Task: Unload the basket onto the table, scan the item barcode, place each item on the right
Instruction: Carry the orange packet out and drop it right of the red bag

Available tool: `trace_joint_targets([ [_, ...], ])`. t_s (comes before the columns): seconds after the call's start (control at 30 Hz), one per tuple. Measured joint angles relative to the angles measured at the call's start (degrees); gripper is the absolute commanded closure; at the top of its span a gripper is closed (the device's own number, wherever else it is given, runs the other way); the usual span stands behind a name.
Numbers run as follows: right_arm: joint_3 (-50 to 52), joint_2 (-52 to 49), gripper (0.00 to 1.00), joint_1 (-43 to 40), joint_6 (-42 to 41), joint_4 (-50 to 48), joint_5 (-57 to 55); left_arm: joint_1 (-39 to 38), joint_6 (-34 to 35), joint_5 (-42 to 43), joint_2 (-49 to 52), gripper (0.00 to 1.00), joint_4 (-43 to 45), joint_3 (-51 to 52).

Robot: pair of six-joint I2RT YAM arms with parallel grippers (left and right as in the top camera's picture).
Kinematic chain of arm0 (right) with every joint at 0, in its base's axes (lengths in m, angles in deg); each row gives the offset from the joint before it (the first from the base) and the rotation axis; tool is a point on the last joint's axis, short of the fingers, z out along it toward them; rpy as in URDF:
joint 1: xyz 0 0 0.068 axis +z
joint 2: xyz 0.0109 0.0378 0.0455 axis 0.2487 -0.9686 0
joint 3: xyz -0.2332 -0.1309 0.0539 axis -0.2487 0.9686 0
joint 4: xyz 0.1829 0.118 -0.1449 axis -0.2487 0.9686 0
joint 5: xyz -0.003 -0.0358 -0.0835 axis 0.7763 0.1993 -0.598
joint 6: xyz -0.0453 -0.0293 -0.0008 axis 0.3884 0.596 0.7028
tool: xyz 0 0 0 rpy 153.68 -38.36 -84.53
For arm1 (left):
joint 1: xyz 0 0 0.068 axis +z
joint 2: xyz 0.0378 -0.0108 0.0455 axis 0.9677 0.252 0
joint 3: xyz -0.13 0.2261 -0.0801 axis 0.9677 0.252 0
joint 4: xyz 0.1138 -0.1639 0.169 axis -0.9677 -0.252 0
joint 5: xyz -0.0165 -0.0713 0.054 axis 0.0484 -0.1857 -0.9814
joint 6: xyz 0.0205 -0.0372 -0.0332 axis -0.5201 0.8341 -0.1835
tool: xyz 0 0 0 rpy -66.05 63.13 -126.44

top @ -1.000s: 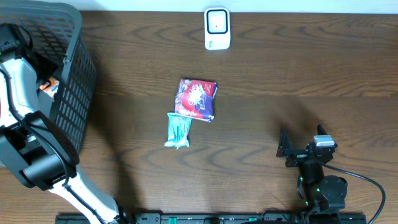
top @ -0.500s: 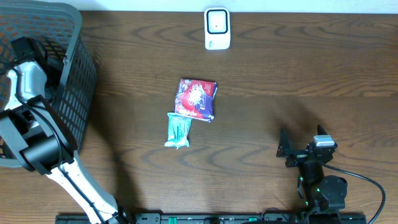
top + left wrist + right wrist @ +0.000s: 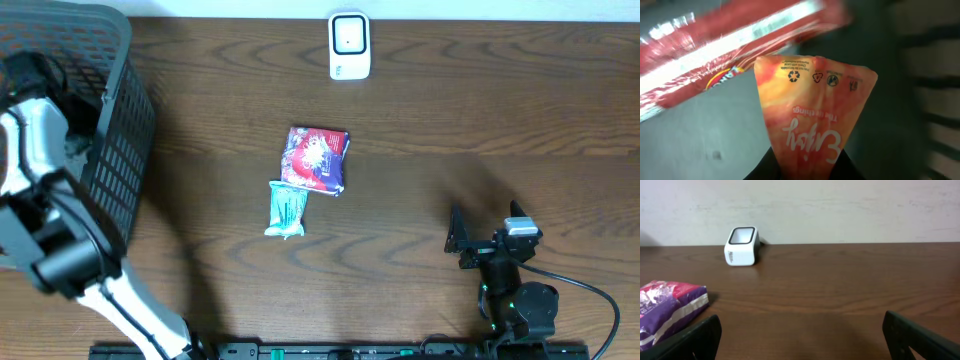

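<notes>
Overhead: reaching into the basket (image 3: pixel 120 130) with the left arm (image 3: pixel 25 130); finding no sight of the item from here. Noting scanner (image 3: pixel 349 45), purple packet (image 3: pixel 317 158) and green sachet (image 3: pixel 286 208) outside, well to the basket's right.

Left wrist: left gripper (image 3: pixel 805 172) pinching the narrow end of the orange pouch (image 3: pixel 810 110) inside the basket, just in front of a red packet (image 3: pixel 730 45). Showing orange-yellow film, white script upside down, a row of recycling marks; showing no barcode on this face. Judging it light, soft, slippery, floppy; judging a sealed edge the safest hold.

Right wrist: right gripper (image 3: pixel 801 325) standing wide apart, carrying nothing, well clear of the basket.
</notes>
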State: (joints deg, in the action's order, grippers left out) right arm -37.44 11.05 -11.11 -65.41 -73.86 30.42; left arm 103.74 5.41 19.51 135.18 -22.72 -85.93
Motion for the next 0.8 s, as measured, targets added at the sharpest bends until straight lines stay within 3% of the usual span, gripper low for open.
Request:
trace_joint_targets([
  [0.33,0.0,0.0,0.01,0.0,0.0,0.0,0.0,0.0,0.7,12.7,-27.7,0.93,0.3,0.0],
  [0.5,0.0,0.0,0.01,0.0,0.0,0.0,0.0,-1.4,1.3,22.8,-36.8,0.93,0.3,0.0],
  [0.67,0.0,0.0,0.01,0.0,0.0,0.0,0.0,-11.3,-0.1,29.0,-41.4,0.93,-0.1,0.0],
  [0.8,0.0,0.0,0.01,0.0,0.0,0.0,0.0,-24.1,-2.9,30.8,-40.3,0.93,-1.0,0.0],
])
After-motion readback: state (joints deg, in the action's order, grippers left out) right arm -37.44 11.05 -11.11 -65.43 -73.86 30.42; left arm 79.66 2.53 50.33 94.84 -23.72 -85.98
